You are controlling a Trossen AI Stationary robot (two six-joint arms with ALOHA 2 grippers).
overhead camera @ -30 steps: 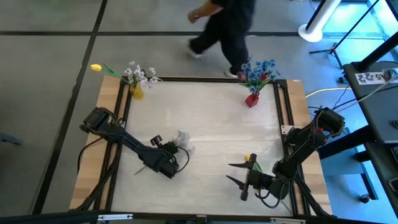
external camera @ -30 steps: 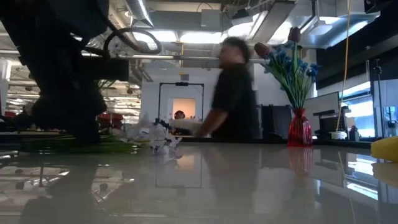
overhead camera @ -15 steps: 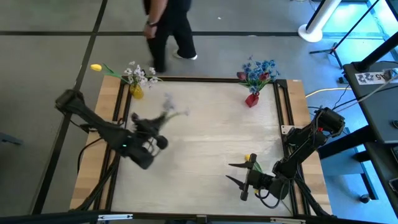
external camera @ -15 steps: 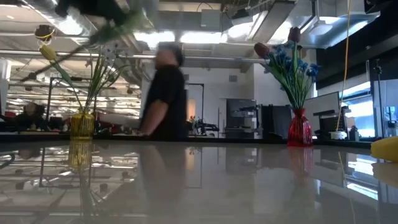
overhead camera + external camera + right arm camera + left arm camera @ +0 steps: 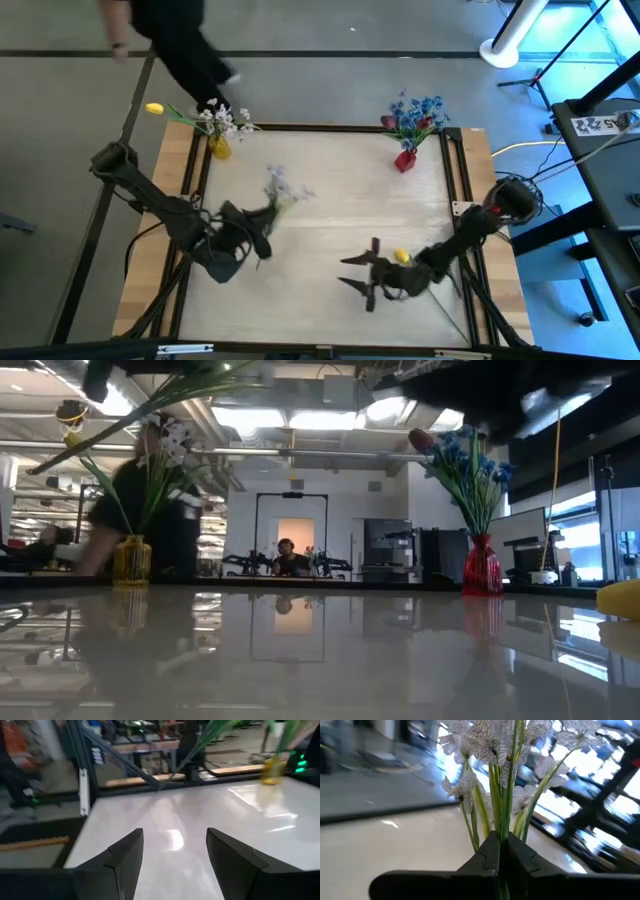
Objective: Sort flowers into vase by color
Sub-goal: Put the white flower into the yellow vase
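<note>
White spray (image 5: 492,750) is sitting pinched by its green stems in the left gripper (image 5: 262,222), fingers closed tight on it and lifting it off the table (image 5: 340,200), likely for carrying to the yellow vase (image 5: 220,149) with matching pale blooms. Right gripper (image 5: 357,272) is hanging partly open, holding nothing, just beside a yellow tulip (image 5: 402,257).

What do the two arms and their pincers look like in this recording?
Both arms are dark, jointed, tubular links with black cables running along them. The left pincer has two matte black wedge-shaped fingers. The right pincer has two broad black fingers that taper toward angular tips. In the high view the right pincer shows as thin dark prongs. No markings or labels are visible on either.
</note>
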